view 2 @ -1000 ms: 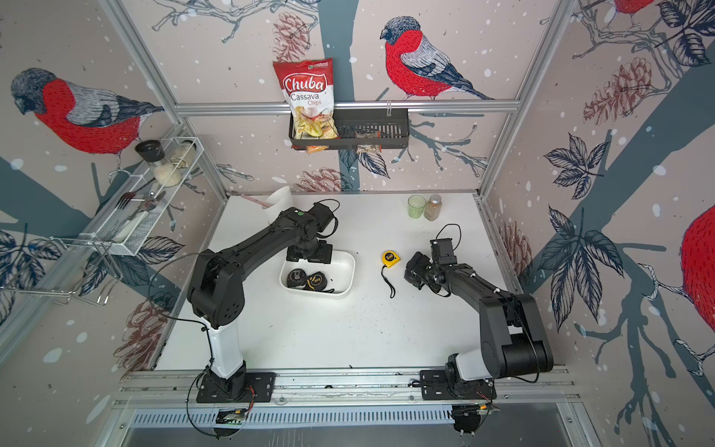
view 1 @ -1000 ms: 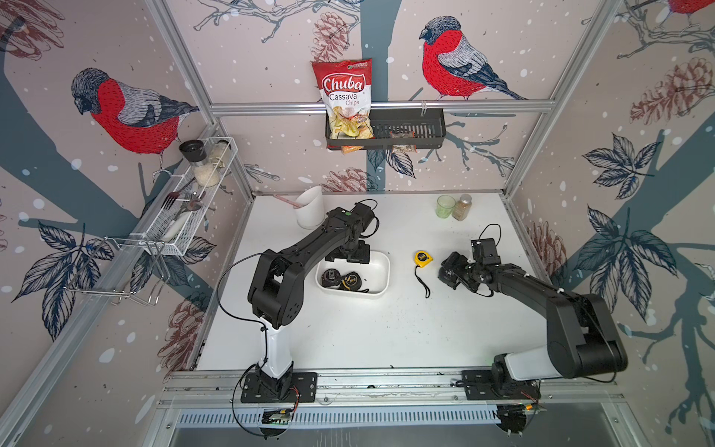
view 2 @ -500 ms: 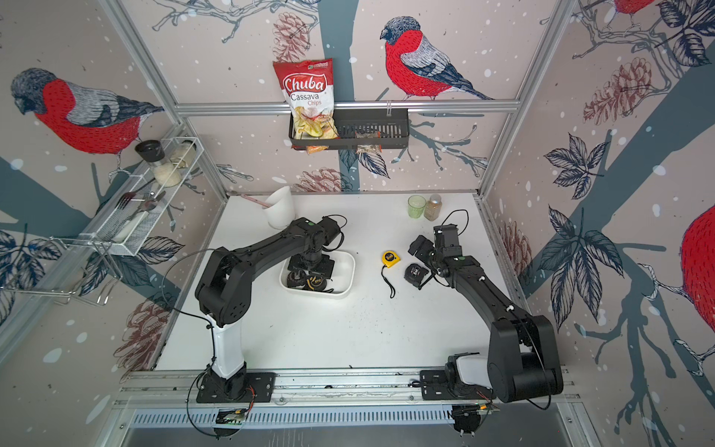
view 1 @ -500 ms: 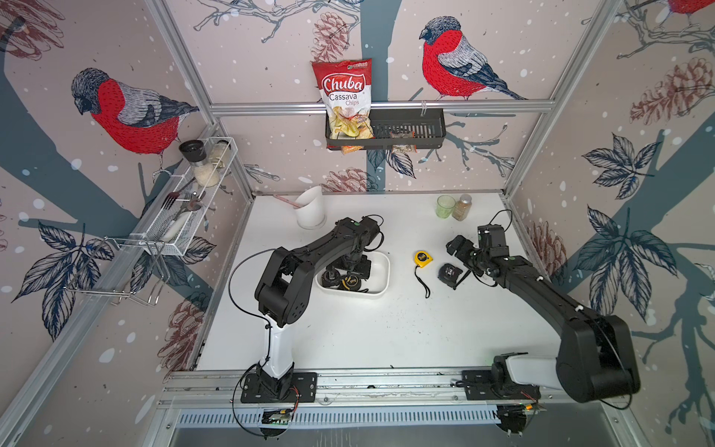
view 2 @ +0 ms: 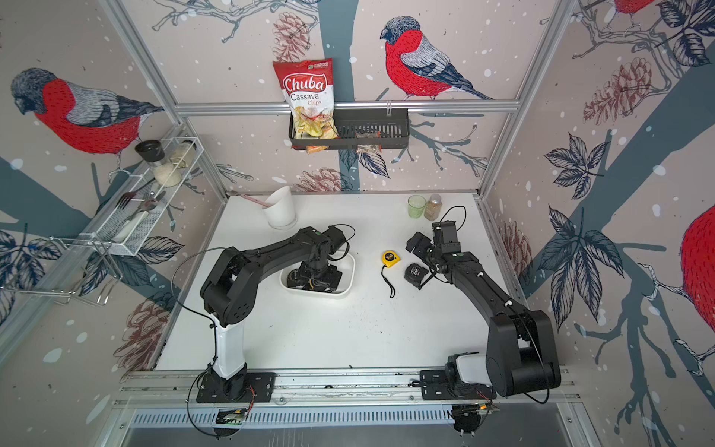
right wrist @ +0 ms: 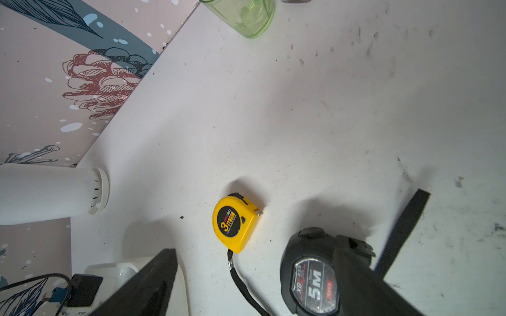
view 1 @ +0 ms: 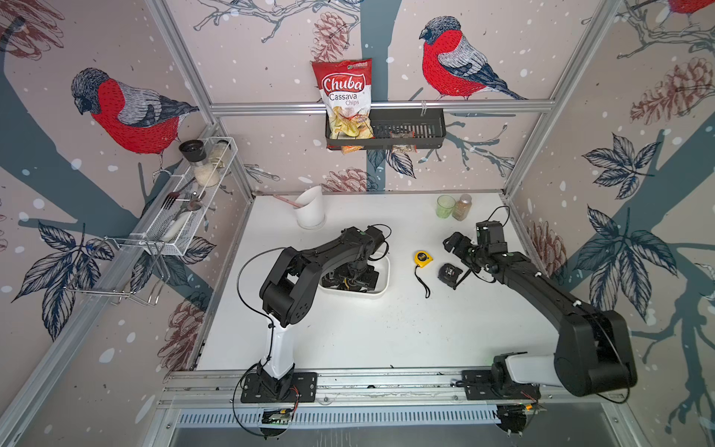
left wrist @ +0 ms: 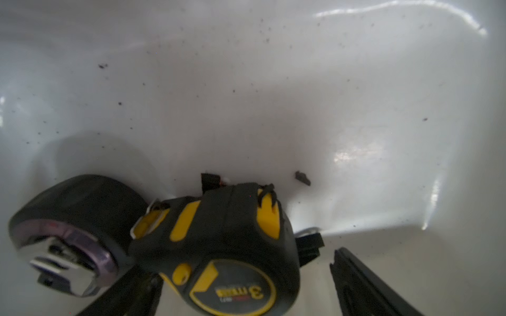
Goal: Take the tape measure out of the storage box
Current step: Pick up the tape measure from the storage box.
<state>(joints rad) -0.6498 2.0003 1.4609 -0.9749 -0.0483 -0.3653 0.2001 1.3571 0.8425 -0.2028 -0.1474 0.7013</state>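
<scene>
The white storage box (view 1: 381, 288) (view 2: 349, 285) sits mid-table. My left gripper (view 1: 354, 278) (view 2: 317, 276) (left wrist: 241, 273) reaches down into it, open. Its jaws stand on either side of a black-and-yellow tape measure (left wrist: 219, 246), with a clear gap at one finger (left wrist: 364, 284). A second black, chrome-faced tape measure (left wrist: 68, 232) lies beside it on the box floor (left wrist: 246, 82). Outside the box, a yellow tape measure (view 1: 423, 258) (right wrist: 234, 221) and a black 5M tape measure (view 1: 449, 274) (right wrist: 309, 270) rest on the table. My right gripper (view 1: 456, 244) (right wrist: 256, 246) hovers open above the black one.
A tall white slant-cut cup (view 1: 310, 209) stands at the back left. A green cup (view 1: 445, 206) and a spice jar (view 1: 462, 207) stand at the back right. A black basket (view 1: 406, 129) with a chips bag hangs on the back wall. A wire rack (view 1: 189, 205) lines the left wall.
My right gripper rose and drew back from the black 5M tape measure, which now lies free on the table. My left gripper dropped from the box's far edge down into the box.
</scene>
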